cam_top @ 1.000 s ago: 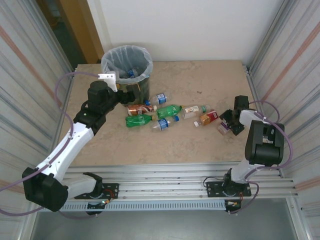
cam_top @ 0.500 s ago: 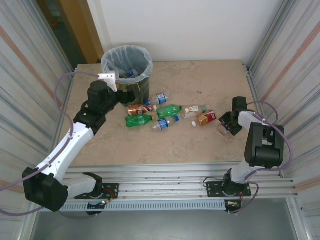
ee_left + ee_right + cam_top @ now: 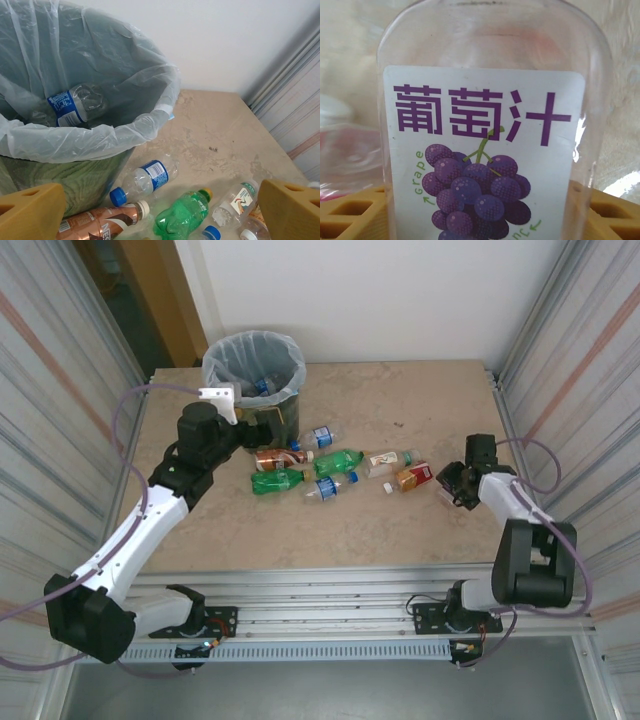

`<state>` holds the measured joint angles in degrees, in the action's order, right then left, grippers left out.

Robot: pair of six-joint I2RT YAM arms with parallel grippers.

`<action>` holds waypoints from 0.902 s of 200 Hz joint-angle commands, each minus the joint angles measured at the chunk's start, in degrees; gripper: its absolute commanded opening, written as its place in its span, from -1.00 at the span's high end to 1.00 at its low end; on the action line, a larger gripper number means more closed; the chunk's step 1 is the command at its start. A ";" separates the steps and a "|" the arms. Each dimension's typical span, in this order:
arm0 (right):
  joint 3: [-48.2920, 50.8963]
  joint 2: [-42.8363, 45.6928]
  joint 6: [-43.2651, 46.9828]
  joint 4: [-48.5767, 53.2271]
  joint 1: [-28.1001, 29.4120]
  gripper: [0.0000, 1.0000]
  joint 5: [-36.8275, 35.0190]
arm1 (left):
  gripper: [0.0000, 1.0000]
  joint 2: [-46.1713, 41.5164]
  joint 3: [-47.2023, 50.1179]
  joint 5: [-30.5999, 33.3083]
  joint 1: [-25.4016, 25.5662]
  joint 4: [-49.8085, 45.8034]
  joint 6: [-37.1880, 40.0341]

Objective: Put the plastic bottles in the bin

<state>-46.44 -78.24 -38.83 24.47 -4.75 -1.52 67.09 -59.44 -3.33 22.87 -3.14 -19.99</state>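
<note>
The bin (image 3: pixel 253 366), dark with a pale bag liner, stands at the back left; a clear blue-labelled bottle (image 3: pixel 75 102) lies inside it. Several plastic bottles lie mid-table: a brown one (image 3: pixel 270 456), two green ones (image 3: pixel 338 460) (image 3: pixel 276 481), clear ones (image 3: pixel 318 436) (image 3: pixel 385 460) and an orange-red one (image 3: pixel 412 477). My left gripper (image 3: pixel 243 432) hovers open beside the bin above the brown bottle, its yellow fingers (image 3: pixel 30 212) spread wide. My right gripper (image 3: pixel 450 483) is shut on a clear bottle with a white grape label (image 3: pixel 482 150), which sits between its yellow fingers (image 3: pixel 615 215).
Ribbed metal walls close in the left and right sides, and a white wall stands behind. The table's near edge (image 3: pixel 340 575) meets an aluminium rail where both arm bases are bolted. A small dark speck (image 3: pixel 399 424) lies on bare tabletop right of the bin.
My right gripper has closed on the grape-label bottle, and its arm has swung outward to the right. The left arm has barely moved.
</note>
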 commanded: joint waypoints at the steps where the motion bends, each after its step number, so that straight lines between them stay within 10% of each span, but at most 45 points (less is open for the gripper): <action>1: 0.04 7.09 4.54 0.08 3.11 0.23 -2.66 | -0.97 -1.15 -1.87 -0.08 1.55 1.00 0.18; 82: 2.34 27.38 19.37 -15.32 23.95 0.29 -4.87 | -0.94 2.40 -9.11 -7.07 7.95 0.46 2.84; 180: -3.43 24.01 35.68 -22.11 40.88 0.30 -4.05 | -0.84 16.05 -33.62 -19.92 17.10 -19.44 14.45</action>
<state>-46.48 -53.25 -9.02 6.37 33.91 -5.13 80.99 -88.58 -19.90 38.68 -16.21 -9.50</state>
